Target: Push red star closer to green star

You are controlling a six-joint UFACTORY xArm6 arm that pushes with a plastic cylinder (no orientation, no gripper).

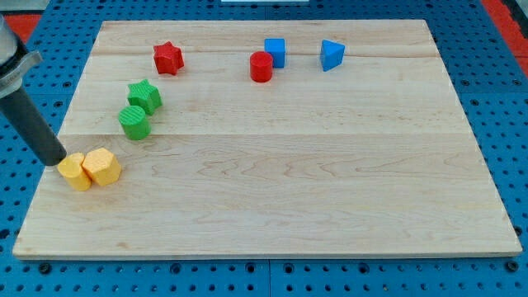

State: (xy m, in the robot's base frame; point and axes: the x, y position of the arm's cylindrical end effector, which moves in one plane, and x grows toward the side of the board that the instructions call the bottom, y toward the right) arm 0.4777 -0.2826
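Wooden board on blue pegboard, eight small blocks on it. No jaws on this rig, so nothing to report as apart or together; just a straight dark rod.

My tip at the board's left edge, touching or just beside the yellow heart-like block; contact cannot be confirmed. Yellow hexagonal block pressed against that one's right side, pair sitting together near left.

Red star far left, resting flat, untouched. Green star nearer and slightly left of it, a clear gap between. Green cylinder just beside the green star, on its near-left side, possibly touching.

Red cylinder far centre, blue cube just behind and right of it, blue triangular block further right. Well apart from the task pair, not relevant.

Judgement: task not started; tip well away from red star, on the wrong side. Needed push runs from far-right of red star toward near-left, so tip likely has to travel round behind the star first. Risk: path past green blocks could knock the green star away; an off-centre push could spin the red star aside.
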